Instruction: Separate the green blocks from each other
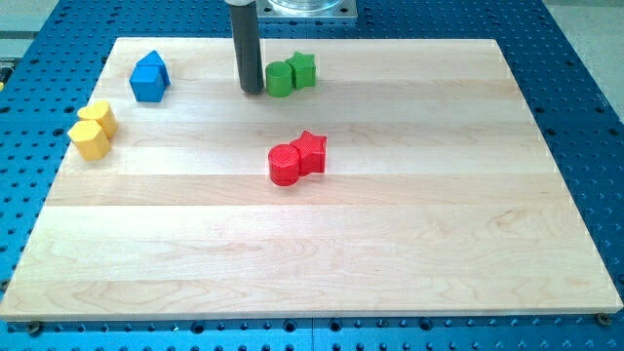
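Green cylinder and green star sit touching at the surface's twelve o'clock; rod tip just beside the cylinder, at its nine o'clock; no pincer fitted.

Tip near view's top, just left of green cylinder; green star touching cylinder's right. Red cylinder and red star touching, mid-surface. Blue block, two yellow blocks far left.

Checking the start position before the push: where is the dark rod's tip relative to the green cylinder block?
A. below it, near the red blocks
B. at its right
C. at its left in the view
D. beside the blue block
C: my tip stands just at the view's left of the green cylinder block, which touches the green star block.
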Robot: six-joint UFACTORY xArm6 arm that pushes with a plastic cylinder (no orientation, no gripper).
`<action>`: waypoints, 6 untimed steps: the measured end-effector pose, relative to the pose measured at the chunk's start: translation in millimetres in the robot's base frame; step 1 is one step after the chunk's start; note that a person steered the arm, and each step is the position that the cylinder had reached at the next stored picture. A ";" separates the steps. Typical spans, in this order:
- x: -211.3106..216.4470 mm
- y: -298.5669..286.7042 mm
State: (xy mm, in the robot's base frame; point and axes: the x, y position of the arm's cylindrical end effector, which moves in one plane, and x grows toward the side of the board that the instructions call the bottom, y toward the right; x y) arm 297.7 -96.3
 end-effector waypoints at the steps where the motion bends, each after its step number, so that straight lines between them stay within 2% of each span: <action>1: 71.8 8.9; 2: 85.0 42.9; 4: 76.8 41.9; 5: 37.5 6.7; 6: 16.4 21.2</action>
State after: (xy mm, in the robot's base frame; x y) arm 314.0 -75.1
